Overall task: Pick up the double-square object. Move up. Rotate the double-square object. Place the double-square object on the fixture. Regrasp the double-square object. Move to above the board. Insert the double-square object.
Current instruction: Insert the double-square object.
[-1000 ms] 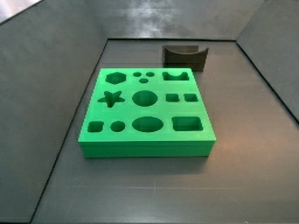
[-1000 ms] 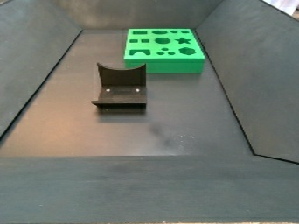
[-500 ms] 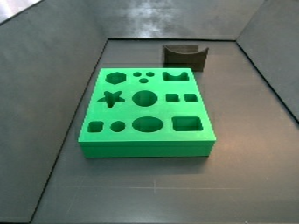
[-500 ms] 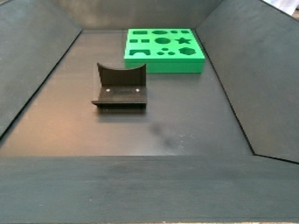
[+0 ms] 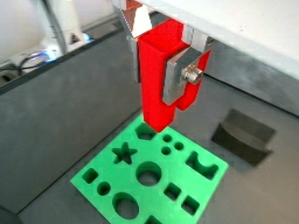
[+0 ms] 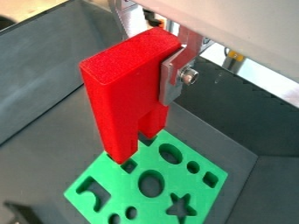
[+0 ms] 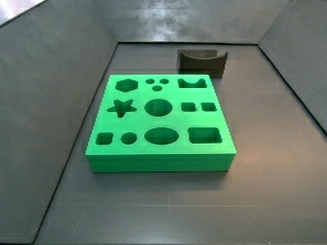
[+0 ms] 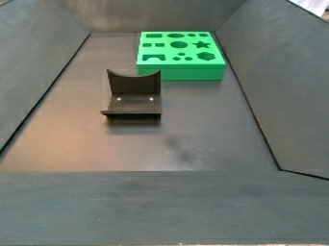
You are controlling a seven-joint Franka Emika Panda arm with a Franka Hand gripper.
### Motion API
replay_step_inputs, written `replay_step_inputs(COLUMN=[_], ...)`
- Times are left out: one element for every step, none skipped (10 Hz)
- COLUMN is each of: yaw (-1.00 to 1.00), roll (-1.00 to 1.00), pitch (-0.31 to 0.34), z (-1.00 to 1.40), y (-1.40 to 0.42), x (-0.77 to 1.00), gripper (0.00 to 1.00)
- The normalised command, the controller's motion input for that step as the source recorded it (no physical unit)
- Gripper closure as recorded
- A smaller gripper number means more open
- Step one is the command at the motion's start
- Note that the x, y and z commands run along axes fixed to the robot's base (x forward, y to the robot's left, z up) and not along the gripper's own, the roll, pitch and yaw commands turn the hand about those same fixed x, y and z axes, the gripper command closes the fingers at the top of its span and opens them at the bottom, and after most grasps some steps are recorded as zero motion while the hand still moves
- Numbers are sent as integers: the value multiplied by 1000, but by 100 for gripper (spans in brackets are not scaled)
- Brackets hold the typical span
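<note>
In both wrist views my gripper [image 5: 163, 77] [image 6: 142, 77] is shut on the double-square object [image 5: 156, 87] [image 6: 117, 98], a bright red block hanging upright with its stepped end down. It hangs well above the board [image 5: 126, 175] [image 6: 216, 197], over the rows of small cut-outs near one edge. A silver finger [image 6: 173, 70] presses on the block's side. The fixture [image 5: 246, 136] stands apart beside the board. Both side views show the board [image 7: 179, 122] [image 8: 180, 73] and the fixture [image 7: 202, 61] [image 8: 133, 96], but neither the gripper nor the red block.
Dark sloping walls [image 7: 52, 86] [image 8: 257, 86] enclose the dark floor [image 8: 167, 144]. The board lies flat on it, with the fixture a short way behind one of its sides.
</note>
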Motion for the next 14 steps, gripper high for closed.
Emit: replay_step_inputs(yaw=[-706,-863,-920,-943,-977,-1000,-1000,-1000,-1000,-1000,-1000,-1000,-1000,-1000], roll=[4,4,0,0,0,0,0,0,0,0,0,0,0,0], pitch=[0,0,0,0,0,0,0,0,0,0,0,0,0,0], z=[-166,-243,-291,-329,-374,-403,-397,-391,-394,-394,-394,-394,-391,-394], y=[34,103,111,89,51,3,0,0,0,0,0,0,0,0], x=[403,229,151,109,49,0,0,0,0,0,0,0,0,0], gripper=[100,100,100,100,100,100,100,100,100,100,100,100,100,100])
